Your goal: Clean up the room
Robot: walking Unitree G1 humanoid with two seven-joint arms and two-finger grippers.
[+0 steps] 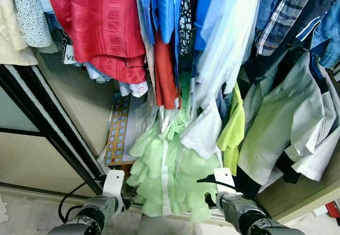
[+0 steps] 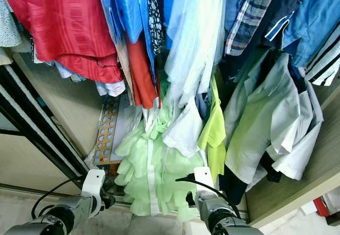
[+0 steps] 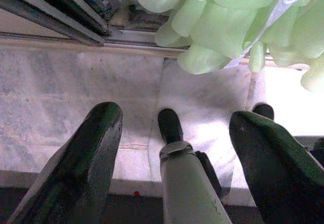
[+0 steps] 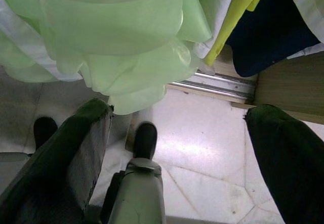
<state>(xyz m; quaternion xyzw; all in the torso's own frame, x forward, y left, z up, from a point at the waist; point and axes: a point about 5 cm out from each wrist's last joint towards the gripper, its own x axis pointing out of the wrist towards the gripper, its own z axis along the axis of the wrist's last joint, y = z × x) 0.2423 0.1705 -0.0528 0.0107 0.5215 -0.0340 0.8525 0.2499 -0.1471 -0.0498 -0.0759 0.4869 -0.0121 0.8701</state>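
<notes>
Two robot arms are hanging low in front of an open closet full of hanging clothes.

Both tools are pointing down at the pale stone floor (image 3: 76, 92), and both are open and holding nothing: the left tool (image 3: 172, 148) is showing its two black fingers (image 3: 81, 168) spread wide apart, and the right tool (image 4: 177, 158) is doing the same. A long, frilly, light green dress (image 1: 170, 176) is hanging in the middle of the closet, with its hem reaching down close to the metal sliding-door track (image 4: 217, 82). A red shirt (image 1: 101, 28) is hanging up high on the left, a bright blue shirt (image 1: 162, 7) is hanging beside it, and a pale green short-sleeved shirt (image 1: 276, 123) is hanging on the right. A yellow-green top (image 1: 231, 131) is hanging between the two green ones.
</notes>
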